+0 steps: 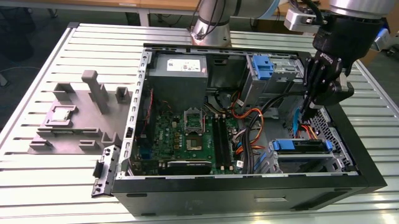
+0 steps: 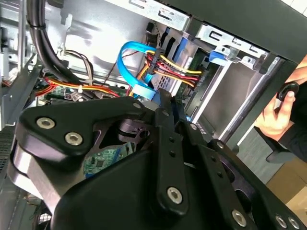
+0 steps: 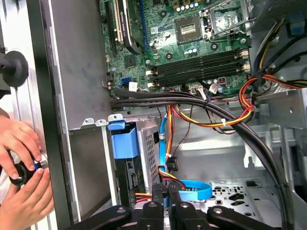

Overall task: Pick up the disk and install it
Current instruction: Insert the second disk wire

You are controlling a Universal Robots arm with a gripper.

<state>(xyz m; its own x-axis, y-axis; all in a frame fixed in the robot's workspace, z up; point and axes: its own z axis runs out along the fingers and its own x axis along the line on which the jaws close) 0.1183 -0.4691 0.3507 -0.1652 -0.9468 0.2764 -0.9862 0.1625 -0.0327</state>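
The disk [image 1: 299,145], with its blue bracket on top, lies in the drive bay in the near corner of the open computer case [image 1: 249,189], at the exterior view's right. The first wrist view shows the same disk [image 3: 125,148] sitting edge-on in its metal bay. My gripper [image 1: 309,107] hangs inside the case just behind the bay, apart from the disk. Its black fingers are shut on a blue data cable, as both wrist views show [image 2: 168,103] [image 3: 167,195]. The cable [image 3: 192,191] loops right beside the fingertips.
A thick cable bundle [image 1: 249,123] runs between the motherboard [image 1: 187,135] and the bay. A grey power-supply box [image 1: 181,70] and an upright blue latch [image 1: 264,67] sit at the back. A grey fixture [image 1: 81,116] stands outside the case. A person's hands [image 3: 21,182] are at the case wall.
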